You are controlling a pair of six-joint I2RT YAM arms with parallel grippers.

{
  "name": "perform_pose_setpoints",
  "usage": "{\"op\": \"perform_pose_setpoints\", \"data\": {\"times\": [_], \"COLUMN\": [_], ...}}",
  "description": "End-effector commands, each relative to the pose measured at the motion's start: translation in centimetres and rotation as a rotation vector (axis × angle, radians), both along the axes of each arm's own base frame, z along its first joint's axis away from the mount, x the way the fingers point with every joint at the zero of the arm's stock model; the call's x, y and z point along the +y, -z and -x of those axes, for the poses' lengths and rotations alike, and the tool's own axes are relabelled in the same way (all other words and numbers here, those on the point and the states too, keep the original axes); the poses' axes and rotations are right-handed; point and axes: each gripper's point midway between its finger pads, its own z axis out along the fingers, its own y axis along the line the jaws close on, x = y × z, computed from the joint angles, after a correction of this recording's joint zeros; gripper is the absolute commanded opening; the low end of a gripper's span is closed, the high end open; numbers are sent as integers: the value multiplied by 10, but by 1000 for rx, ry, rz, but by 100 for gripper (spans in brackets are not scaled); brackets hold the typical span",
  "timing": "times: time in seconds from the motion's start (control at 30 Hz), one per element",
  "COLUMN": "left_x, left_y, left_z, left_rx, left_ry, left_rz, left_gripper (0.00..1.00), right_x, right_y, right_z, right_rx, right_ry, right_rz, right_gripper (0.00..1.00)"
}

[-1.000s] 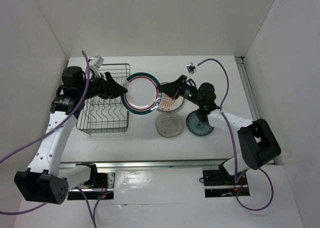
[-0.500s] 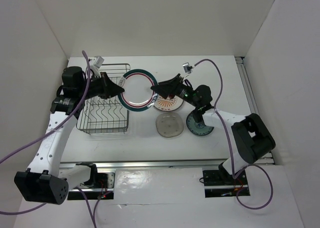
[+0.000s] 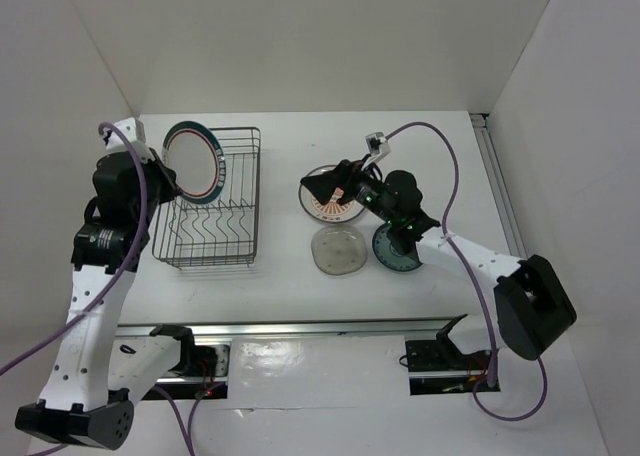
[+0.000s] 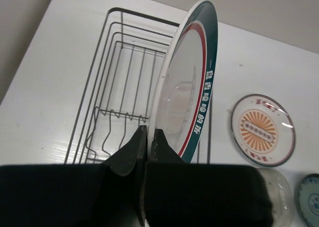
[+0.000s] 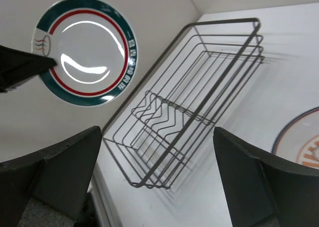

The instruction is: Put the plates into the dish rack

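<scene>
Bright even light, soft shadows beside the dish rack (image 5: pixel 164 115), glare arc on the plate (image 5: pixel 84 50), right tool's fingers (image 5: pixel 60 172) blurred.

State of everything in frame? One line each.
left gripper, shut on banded plate's rim
right gripper, open, holding nothing
banded plate, held on edge in the air, not slotted
dish rack, no plates in it
sunburst plate, flat on table
translucent plate, flat on table
blue plate, flat on table
</scene>
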Motion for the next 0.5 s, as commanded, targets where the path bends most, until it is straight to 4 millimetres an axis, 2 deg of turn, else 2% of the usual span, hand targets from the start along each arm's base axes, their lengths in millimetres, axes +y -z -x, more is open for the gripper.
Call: {"op": "perform_pose_setpoints", "data": {"times": [0.0, 0.03, 0.23, 0.27, 0.3, 0.37, 0.47], "left_x": [24, 24, 23, 23, 21, 8, -1], "left_y": [-10, -11, 5, 5, 16, 19, 27], "left_z": [-5, -3, -13, -16, -20, -25, -23], "left_rx": [1, 4, 66, 72, 118, 130, 163], "left_ry": [-115, -112, -94, -89, -78, -29, -9], "left_rz": [-68, -77, -101, -114, -116, -124, -145], "left_gripper": [0, 0, 0, 0, 0, 0, 0], "right_x": [-23, -31, -74, -78, -82, -92, -95], "right_y": [9, 2, -6, -5, -10, -7, -18], "right_z": [-3, -3, -2, -2, -3, -5, -3], "right_rx": [4, -12, 4, 6, 6, 29, 12], "right_ry": [122, 157, 280, 289, 298, 312, 312], "right_rz": [123, 131, 184, 199, 198, 226, 224], "right_gripper": [100, 100, 100, 100, 100, 100, 100]}}
